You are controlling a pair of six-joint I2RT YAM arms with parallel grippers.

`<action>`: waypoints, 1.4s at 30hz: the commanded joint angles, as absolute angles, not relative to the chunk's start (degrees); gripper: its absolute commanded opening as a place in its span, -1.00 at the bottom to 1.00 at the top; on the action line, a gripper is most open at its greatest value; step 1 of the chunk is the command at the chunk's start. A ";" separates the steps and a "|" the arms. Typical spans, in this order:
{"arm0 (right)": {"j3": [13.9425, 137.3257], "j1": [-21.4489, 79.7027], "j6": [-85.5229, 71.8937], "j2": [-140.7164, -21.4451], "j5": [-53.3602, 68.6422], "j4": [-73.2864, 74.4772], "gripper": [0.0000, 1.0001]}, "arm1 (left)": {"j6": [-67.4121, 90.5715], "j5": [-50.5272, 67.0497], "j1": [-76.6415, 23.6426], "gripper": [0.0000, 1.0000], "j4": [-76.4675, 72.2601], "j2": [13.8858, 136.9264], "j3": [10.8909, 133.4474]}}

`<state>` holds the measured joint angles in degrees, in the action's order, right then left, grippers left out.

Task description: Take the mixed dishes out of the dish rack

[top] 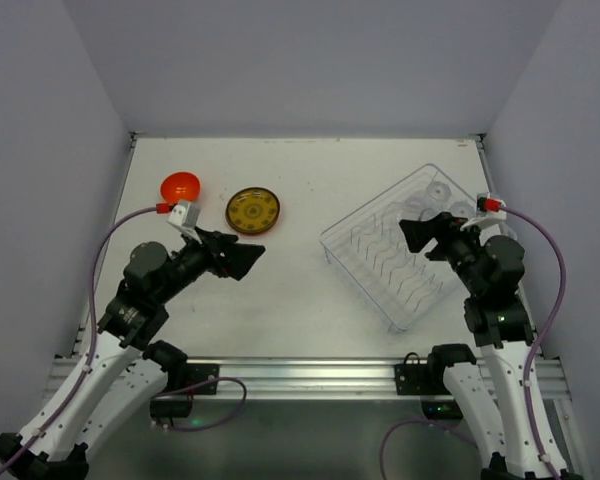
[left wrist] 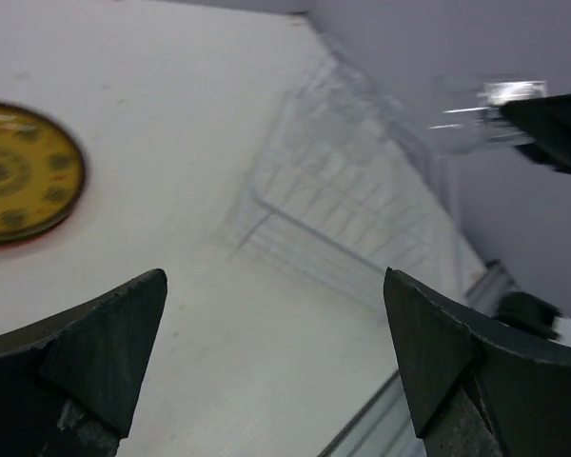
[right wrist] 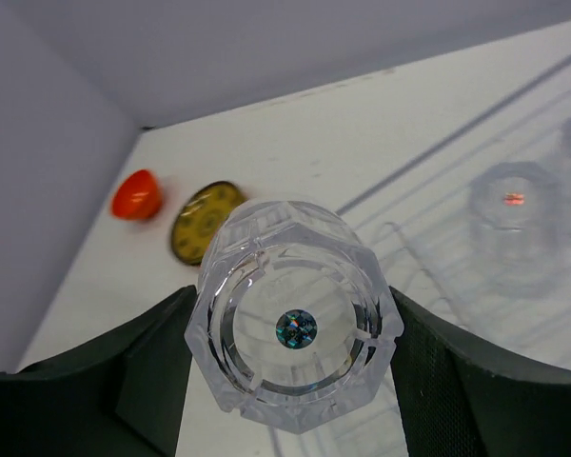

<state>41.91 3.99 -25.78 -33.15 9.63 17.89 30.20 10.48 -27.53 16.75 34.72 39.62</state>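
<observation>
Jaws of my right gripper (top: pixel 412 232) pinched a clear cup (right wrist: pixel 295 328) above the dish rack (top: pixel 365 245). My left gripper (left wrist: pixel 276 324) hung spread wide near the patterned plate (top: pixel 253 211) and orange-red bowl (top: pixel 179 186).

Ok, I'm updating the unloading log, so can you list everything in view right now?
small orange-red bowl: one, orange-red, far left of the table, outside the rack
round brown-yellow patterned plate: one, brown-yellow, on the table right of the bowl
small clear plastic cups: at least three, clear, one in the right claw, the others in the rack
large clear plastic dish rack: one, clear, right side of the table
white table: one, white
left claw: open, empty, above the table
right claw: closed on a cup, above the rack
</observation>
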 commanded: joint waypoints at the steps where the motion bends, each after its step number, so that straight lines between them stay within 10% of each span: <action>1: 38.42 3.96 -36.71 -31.56 36.70 2.85 -0.54 | 47.95 38.45 -28.04 1.00 -25.76 35.50 28.15; 8: 27.60 4.92 -56.67 -30.14 47.46 -27.38 -0.56 | 51.71 32.18 -40.32 1.00 -46.76 52.43 30.66; 23: 26.45 5.54 -56.96 -34.37 52.47 -34.54 -0.54 | 53.88 27.42 -51.76 1.00 -58.45 74.88 45.52; 26: 26.02 5.54 -56.60 -34.28 53.61 -35.41 -0.53 | 53.18 25.93 -52.47 0.59 -58.71 74.97 44.83; 27: 25.67 5.54 -56.69 -34.19 53.79 -36.03 -0.52 | 53.09 25.06 -52.56 -0.07 -58.80 74.97 44.39; 30: 24.17 5.54 -56.52 -34.19 54.49 -38.75 -0.41 | 52.74 23.91 -52.56 -0.91 -58.71 75.06 43.95; 34: 25.39 5.45 -49.53 -34.80 52.14 -28.92 0.97 | 48.63 20.32 -52.47 -1.00 -49.89 74.27 44.99; 42: 32.36 5.45 -33.66 -35.69 2.57 10.55 0.98 | 41.66 -28.42 -50.72 -1.00 14.72 72.24 60.10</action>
<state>32.29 5.61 -40.16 -35.99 24.27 -3.25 44.97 -2.04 -52.29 -13.17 73.19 52.95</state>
